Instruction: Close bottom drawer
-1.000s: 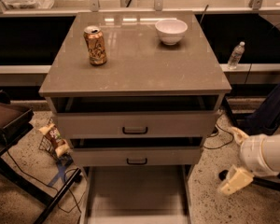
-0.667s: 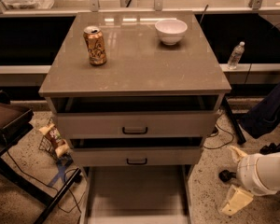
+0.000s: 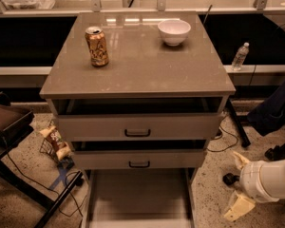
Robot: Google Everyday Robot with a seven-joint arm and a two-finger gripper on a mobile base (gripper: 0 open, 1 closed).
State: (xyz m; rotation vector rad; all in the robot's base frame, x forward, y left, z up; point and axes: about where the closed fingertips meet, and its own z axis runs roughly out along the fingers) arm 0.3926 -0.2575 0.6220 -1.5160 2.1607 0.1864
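The bottom drawer (image 3: 137, 198) is pulled far out of the cabinet. Its long flat tray runs to the lower edge of the view, and its front and pull are out of view. Above it are two taller-fronted pale grey drawers, the upper (image 3: 137, 126) and the middle (image 3: 139, 159), each with a black pull and each slightly open. My gripper (image 3: 232, 186) is at the lower right, beside the cabinet and to the right of the tray, touching nothing. Its two cream fingers (image 3: 240, 160) are spread apart and empty.
On the cabinet top (image 3: 137, 75) stand a drink can (image 3: 97, 46) and a white bowl (image 3: 174, 31). A water bottle (image 3: 239, 56) stands on a ledge at the right. A snack bag (image 3: 54, 142), cables and a dark chair leg (image 3: 57, 203) lie on the floor at the left.
My gripper has moved down in the view along the cabinet's right side, toward the bottom right corner. The drawers have not moved.
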